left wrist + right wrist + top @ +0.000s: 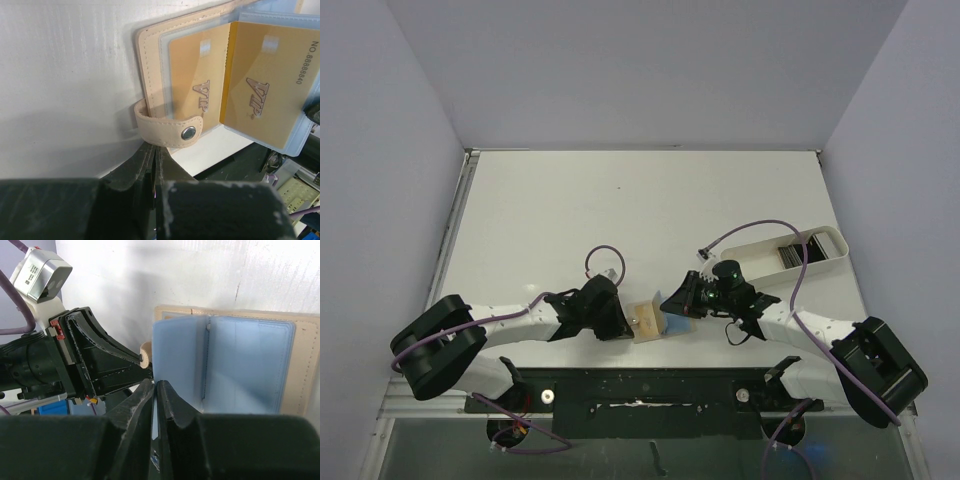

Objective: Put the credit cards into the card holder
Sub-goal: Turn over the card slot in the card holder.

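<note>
The card holder [646, 323], a tan bifold wallet, lies open near the table's front edge between my grippers. In the left wrist view its tan cover [150, 55] shows clear sleeves holding two gold VIP cards [260, 85]. My left gripper [155, 149] is shut on the wallet's snap strap [167, 131]; it also shows in the top view [623, 327]. My right gripper [155, 385] is shut on the edge of a light blue sleeve leaf [177, 360] and lifts it; it also shows in the top view [672, 308]. Several dark credit cards [798, 250] stand in a white tray.
The white oblong tray [770, 243] sits at the right, behind my right arm. The left arm's black fingers [107, 360] show in the right wrist view, close to the wallet. The table's front edge [650, 368] is just in front of the wallet.
</note>
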